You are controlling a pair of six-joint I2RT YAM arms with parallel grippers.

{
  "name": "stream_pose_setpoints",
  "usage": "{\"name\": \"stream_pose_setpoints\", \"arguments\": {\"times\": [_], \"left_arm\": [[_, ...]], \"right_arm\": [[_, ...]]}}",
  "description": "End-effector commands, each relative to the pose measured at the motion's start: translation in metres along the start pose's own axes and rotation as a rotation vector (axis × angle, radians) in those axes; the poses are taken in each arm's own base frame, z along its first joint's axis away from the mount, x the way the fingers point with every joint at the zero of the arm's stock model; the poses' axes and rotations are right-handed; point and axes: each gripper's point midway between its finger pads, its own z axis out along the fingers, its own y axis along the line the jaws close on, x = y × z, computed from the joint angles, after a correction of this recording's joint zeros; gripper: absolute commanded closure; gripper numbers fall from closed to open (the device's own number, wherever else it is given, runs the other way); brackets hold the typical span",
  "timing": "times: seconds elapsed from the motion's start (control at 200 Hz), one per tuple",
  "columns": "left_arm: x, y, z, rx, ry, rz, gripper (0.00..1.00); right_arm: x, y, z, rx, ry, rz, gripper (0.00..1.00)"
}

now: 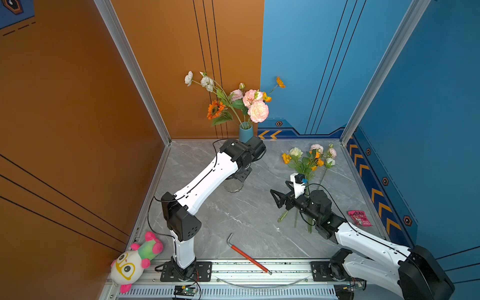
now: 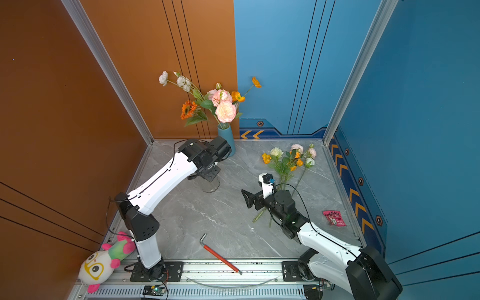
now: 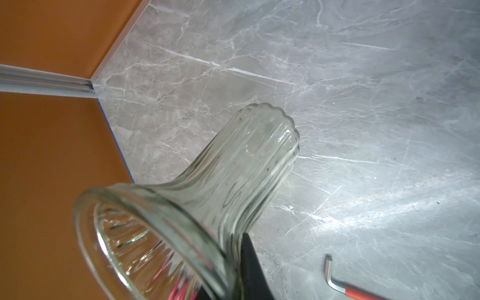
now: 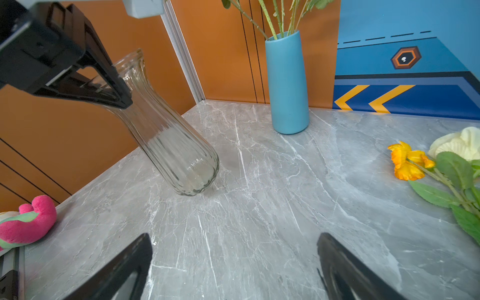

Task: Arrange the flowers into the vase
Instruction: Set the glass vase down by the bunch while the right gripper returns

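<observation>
Seemingly light, springy-stemmed loose flowers point(image 1: 304, 164) lie at two o'clock on the table point(image 1: 233, 207), probably best pinched low on their stems by the wide-open, empty right gripper point(image 4: 233, 237); the left gripper point(image 4: 118, 96) clamps the tilted glass vase point(image 4: 171, 145) at its rim.

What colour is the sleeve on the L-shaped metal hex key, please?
The sleeve is red; it shows best in a top view.

centre: bare marble table point(image 1: 233, 220) between the arms, open for passing.
back: blue vase point(image 1: 245, 133) with tall bouquet point(image 1: 255, 109) at the wall; tilted glass vase point(image 1: 233, 185) just in front.
right: loose flowers point(image 1: 306, 161) sprawl, stems pointing forward.
front: hex key point(image 1: 248, 255) near the rail.
</observation>
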Motion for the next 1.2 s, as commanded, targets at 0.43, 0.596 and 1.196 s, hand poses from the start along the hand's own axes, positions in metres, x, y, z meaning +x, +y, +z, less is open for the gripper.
{"name": "stream_pose_setpoints", "arguments": {"times": [0.43, 0.596, 1.196], "left_arm": [[-0.013, -0.081, -0.015, 0.071, -0.047, 0.299, 1.0], [-0.012, -0.102, -0.01, 0.084, -0.032, 0.371, 1.0], [-0.004, -0.125, -0.006, 0.06, -0.018, 0.507, 0.64]], "right_arm": [[0.003, -0.033, -0.016, 0.151, -0.018, 0.003, 0.0], [0.003, -0.044, -0.02, 0.199, -0.018, 0.01, 0.0], [0.003, -0.049, -0.022, 0.213, -0.022, 0.021, 0.0]]}}
